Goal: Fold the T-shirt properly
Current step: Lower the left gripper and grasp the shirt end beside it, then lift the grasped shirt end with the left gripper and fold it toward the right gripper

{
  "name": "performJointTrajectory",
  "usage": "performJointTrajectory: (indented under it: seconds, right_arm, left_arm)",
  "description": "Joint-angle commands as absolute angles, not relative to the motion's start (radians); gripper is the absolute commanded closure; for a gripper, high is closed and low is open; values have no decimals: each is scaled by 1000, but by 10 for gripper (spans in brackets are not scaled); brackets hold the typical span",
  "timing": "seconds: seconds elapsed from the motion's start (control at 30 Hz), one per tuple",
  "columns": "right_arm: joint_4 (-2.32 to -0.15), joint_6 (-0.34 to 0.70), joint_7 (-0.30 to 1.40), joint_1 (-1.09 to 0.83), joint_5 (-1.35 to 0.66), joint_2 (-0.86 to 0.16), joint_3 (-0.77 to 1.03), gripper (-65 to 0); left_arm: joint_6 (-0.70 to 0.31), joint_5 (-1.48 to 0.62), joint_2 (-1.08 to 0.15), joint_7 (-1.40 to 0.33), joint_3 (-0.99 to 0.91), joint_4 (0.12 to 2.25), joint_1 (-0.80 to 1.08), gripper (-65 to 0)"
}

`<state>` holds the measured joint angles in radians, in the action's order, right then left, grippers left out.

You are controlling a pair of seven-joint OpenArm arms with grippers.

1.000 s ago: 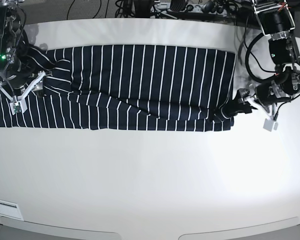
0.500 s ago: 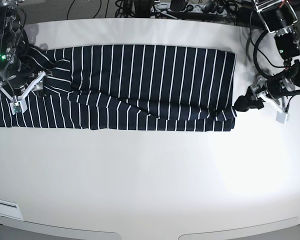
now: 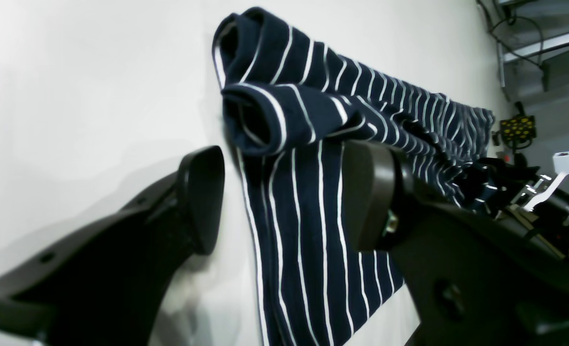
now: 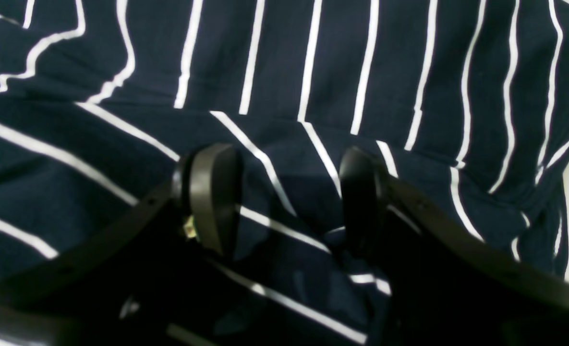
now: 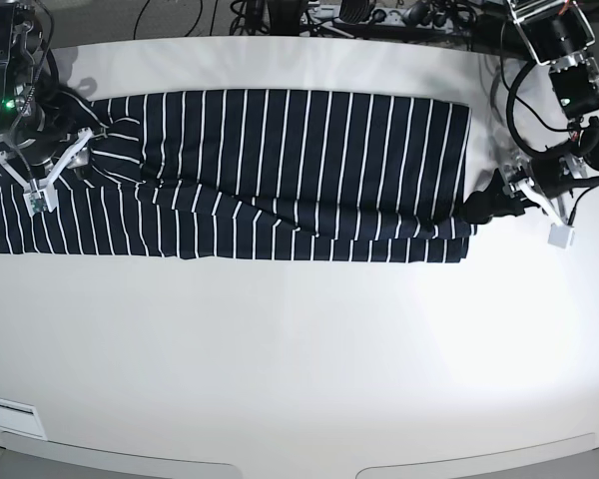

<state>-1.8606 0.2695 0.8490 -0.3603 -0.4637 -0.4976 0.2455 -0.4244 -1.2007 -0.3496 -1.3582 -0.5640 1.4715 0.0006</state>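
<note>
My right gripper [image 4: 284, 192] hangs with jaws spread wide over the shirt's [image 5: 280, 170] left end, holding nothing. The shirt lies as a long folded band across the table [image 5: 299, 359]. My left gripper [image 3: 284, 202] gapes empty at its right edge.

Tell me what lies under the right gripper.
Under the open right gripper lies rumpled, striped fabric of the T-shirt. The table beneath that cloth is covered, and the gripper's body hides the fabric nearest it.
</note>
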Motion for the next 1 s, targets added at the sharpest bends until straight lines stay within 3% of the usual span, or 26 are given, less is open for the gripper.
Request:
performJointTrajectory:
  seconds: [0.0,0.23,0.97]
  right_arm:
    - [-1877,269,831,-355,-463,-515,257,-364]
    - [-1877,269,831,-355,-463,-516,257,-364]
    - [-1877,281,831,-354,-468,-516,257,-364]
  left_arm:
    - [-430,-1217,-368,-1351,-570,1485,-10,-405]
    - [-373,-1103,-365,-1310,-570,1485,-11,-405]
    - [-373,-1073,-238,-1295,-476,1485,-12,-405]
